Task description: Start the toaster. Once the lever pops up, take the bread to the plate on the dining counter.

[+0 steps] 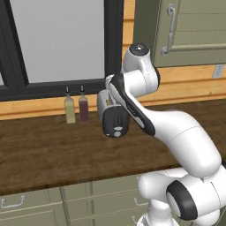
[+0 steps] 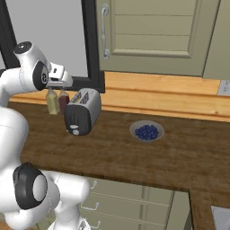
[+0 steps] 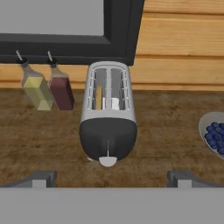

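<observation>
A silver-grey, two-slot toaster [image 3: 108,114] with a rounded body stood on the dark brown wooden worktop [image 3: 166,135], its black end face turned toward the camera. A small dark lever [image 3: 107,148] slot ran down that face above a pale round knob [image 3: 107,161]. One tan slice of bread [image 3: 99,97] sat in the left slot.

The two-finger gripper [image 3: 111,178] hovered just short of the toaster with its tips spread wide apart, holding nothing.

The lever would probably be stiff and sprung, best pressed from above. The bread looked light and crumbly, best pinched by its top edge.

At ten o'clock from the toaster stood two glass bottles, one yellow [image 3: 36,87] and one dark red [image 3: 61,89]. At three o'clock sat one grey bowl of blueberries [image 3: 215,134].
</observation>
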